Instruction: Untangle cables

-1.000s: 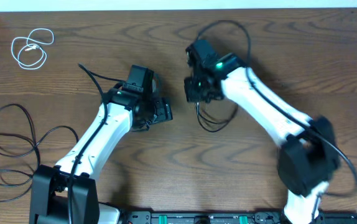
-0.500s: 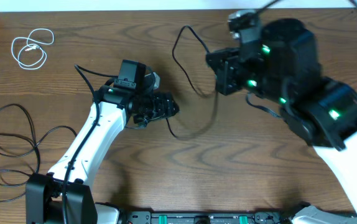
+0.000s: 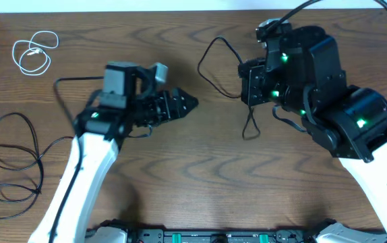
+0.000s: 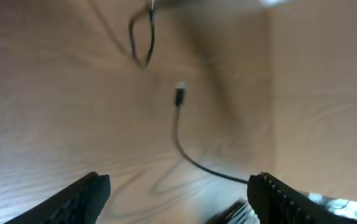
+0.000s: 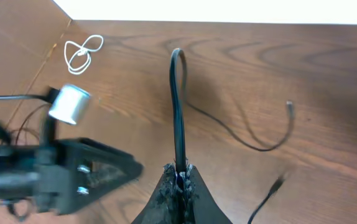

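black cable point(image 5: 177, 106) pinched between right fingers point(image 5: 165, 194), left fingers point(image 4: 82, 198) spread.

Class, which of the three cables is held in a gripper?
The black cable pinched in the right gripper; the white coil and other black cable lie free on the table.

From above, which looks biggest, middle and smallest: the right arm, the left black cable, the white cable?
1. Right arm, though it is high up, nearer the camera, so that is unsure.
2. Left black cable.
3. White cable.
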